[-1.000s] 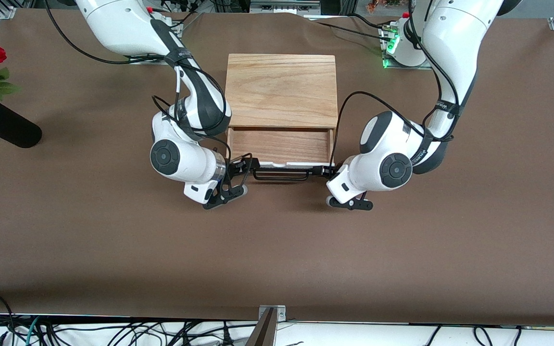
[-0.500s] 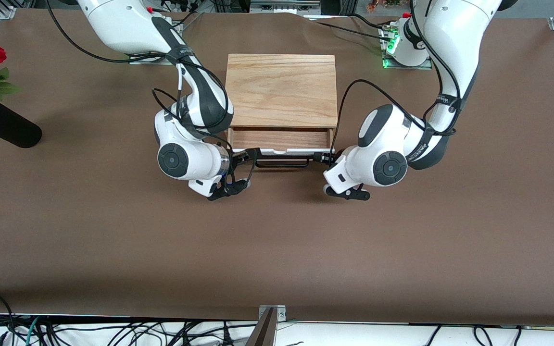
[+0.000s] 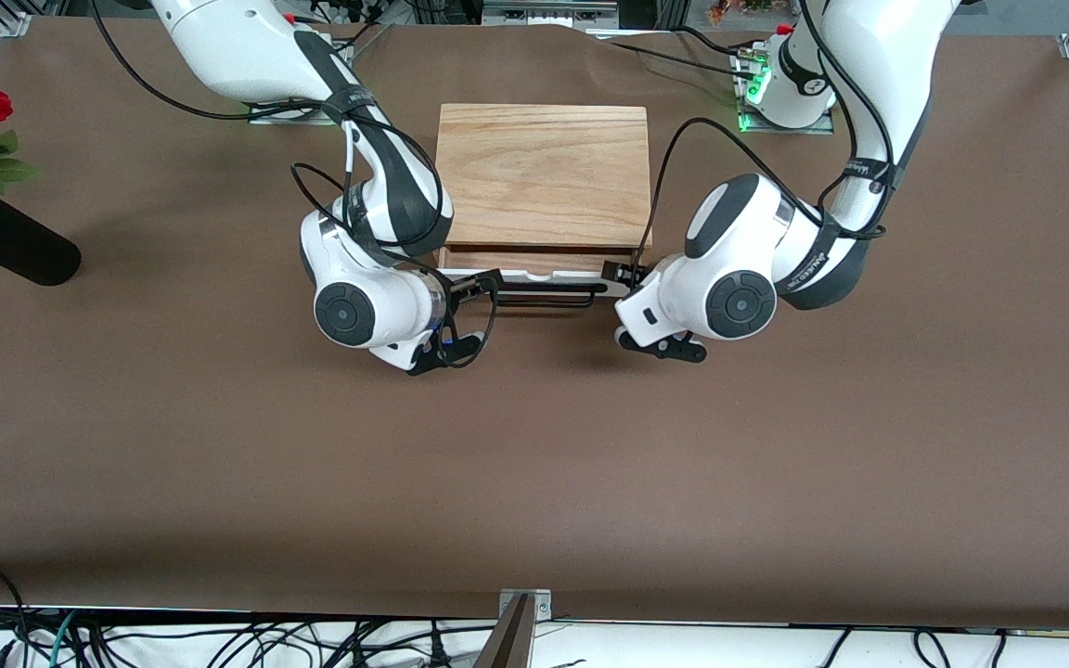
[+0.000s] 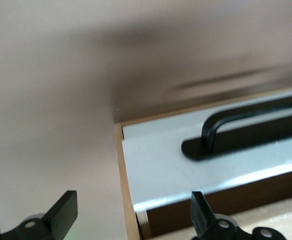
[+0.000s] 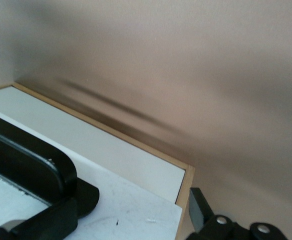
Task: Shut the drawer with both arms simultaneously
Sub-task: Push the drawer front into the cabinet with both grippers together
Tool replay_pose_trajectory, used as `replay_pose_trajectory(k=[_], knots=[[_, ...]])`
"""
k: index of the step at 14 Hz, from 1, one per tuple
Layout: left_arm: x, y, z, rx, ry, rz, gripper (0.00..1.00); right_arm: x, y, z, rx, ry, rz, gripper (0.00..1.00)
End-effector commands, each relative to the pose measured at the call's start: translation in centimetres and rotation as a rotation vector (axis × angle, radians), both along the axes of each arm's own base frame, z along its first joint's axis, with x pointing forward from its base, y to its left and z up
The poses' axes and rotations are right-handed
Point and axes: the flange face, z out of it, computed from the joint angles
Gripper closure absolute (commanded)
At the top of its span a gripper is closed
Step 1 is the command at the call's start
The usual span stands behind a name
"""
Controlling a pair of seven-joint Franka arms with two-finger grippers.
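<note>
Two large white jointed arms are set at either end of a light-wood box casing with a grained top [image 3: 543, 172] on a brown matte table [image 3: 534, 464]. The shallow light-wood drawer with a white front panel [image 3: 534, 277] is seen nearly shut, a narrow slit remaining. It is judged rigid, light and smooth-sliding, best pressed squarely on the panel's two ends. The left gripper [image 4: 130, 217] is spread wide across its corner, nothing clamped; the right gripper [image 3: 471, 289] is at the thin black wire handle [image 3: 542, 299], open and empty.
</note>
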Motion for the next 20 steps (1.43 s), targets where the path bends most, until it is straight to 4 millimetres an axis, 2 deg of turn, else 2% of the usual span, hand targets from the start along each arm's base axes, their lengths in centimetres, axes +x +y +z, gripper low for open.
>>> replay_pose_trajectory(k=[1,6,9,10,12,13,16,20], knots=[[-1.2,-0.8,-0.4,0.006,0.025,-0.019,0.0,-1.1,0.6,-0.4,-0.016,0.032,0.014,0.0],[-1.2,-0.7,-0.5,0.008,0.026,-0.019,0.0,-1.7,1.4,-0.6,-0.02,0.038,0.027,0.0],[0.1,0.2,2.6,-0.008,-0.033,0.002,0.0,-3.3,3.7,-0.6,-0.088,0.066,-0.067,0.0],[0.8,0.2,3.4,-0.022,-0.061,0.005,0.0,-3.3,3.8,-0.7,-0.095,0.069,-0.078,0.0],[1.5,-0.3,2.6,-0.036,-0.093,0.02,0.0,-3.2,3.6,-0.7,-0.09,0.069,-0.073,0.0],[1.2,-0.5,1.8,-0.016,-0.102,0.004,0.0,-3.2,3.7,-0.6,-0.089,0.07,-0.073,0.0],[-0.7,-1.2,-0.7,0.046,-0.072,-0.054,0.0,-3.8,3.7,-0.9,-0.092,0.112,-0.072,0.0],[-2.2,-2.1,-2.3,0.106,-0.068,-0.117,0.0,-3.8,3.2,-0.6,-0.091,0.145,-0.08,0.0]])
